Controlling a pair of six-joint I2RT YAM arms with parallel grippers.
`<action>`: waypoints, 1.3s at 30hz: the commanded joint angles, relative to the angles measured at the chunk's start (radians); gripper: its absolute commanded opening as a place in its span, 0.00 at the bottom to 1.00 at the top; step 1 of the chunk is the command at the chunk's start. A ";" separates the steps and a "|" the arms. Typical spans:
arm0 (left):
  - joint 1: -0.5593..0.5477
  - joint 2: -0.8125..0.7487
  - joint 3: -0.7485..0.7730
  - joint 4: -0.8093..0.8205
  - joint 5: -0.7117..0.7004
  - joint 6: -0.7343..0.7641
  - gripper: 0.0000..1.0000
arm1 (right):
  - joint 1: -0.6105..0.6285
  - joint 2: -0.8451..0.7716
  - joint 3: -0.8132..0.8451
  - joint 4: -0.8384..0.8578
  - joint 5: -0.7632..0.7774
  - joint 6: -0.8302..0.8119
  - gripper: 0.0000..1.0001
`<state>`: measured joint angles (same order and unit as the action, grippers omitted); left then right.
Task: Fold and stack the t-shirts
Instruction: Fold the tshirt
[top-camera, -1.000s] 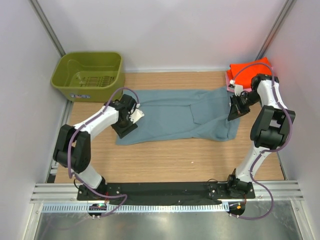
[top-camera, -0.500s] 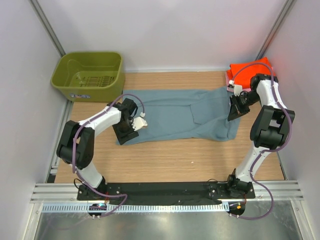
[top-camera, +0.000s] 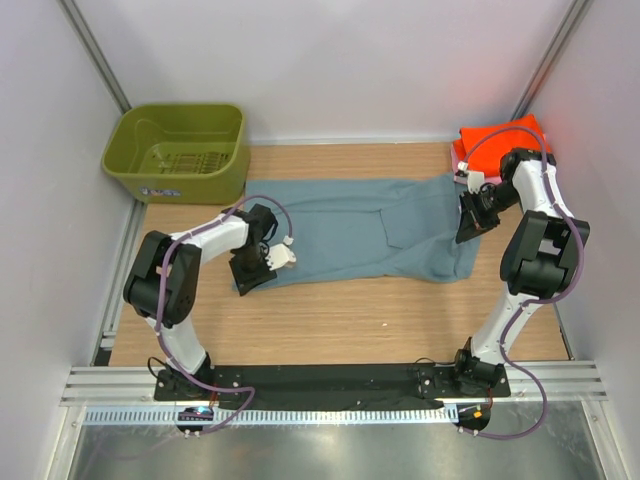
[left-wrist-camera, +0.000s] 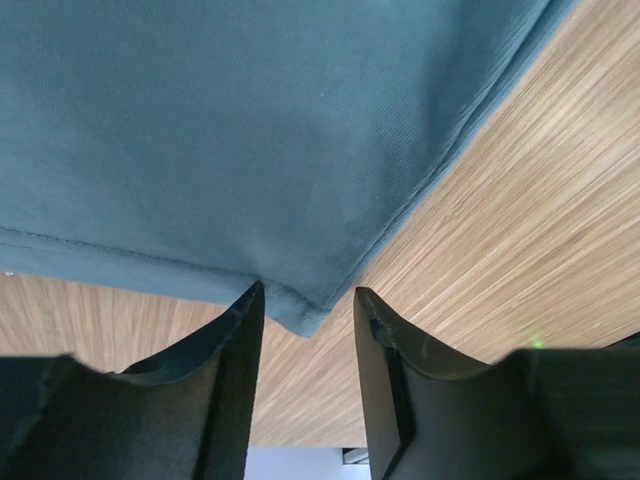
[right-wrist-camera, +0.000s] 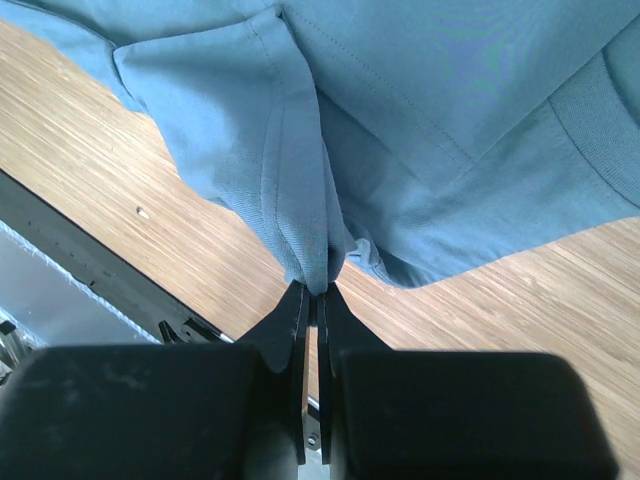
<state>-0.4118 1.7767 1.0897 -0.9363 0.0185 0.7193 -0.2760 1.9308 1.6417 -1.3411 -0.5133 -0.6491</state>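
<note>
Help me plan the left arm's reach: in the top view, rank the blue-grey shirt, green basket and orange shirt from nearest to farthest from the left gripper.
1. Blue-grey shirt: its near-left corner lies between the fingers of the left gripper.
2. Green basket: back left.
3. Orange shirt: back right corner.

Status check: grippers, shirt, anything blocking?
Left gripper open, straddling near-left corner of the blue-grey t-shirt. Right gripper shut on a fold at its right side. Nothing blocking; basket in far-left corner.
</note>
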 joint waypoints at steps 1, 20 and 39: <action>0.004 0.015 -0.010 -0.012 0.032 0.019 0.41 | 0.004 -0.030 0.000 -0.162 0.004 -0.004 0.05; -0.016 -0.270 0.034 -0.116 0.034 0.032 0.00 | 0.034 -0.343 -0.054 -0.150 0.136 -0.038 0.03; -0.041 -0.217 0.202 -0.067 -0.052 0.049 0.00 | 0.112 -0.372 0.020 0.033 0.243 -0.001 0.01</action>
<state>-0.4515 1.5505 1.2549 -1.0374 -0.0040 0.7673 -0.1730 1.5677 1.6043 -1.3460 -0.3199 -0.6586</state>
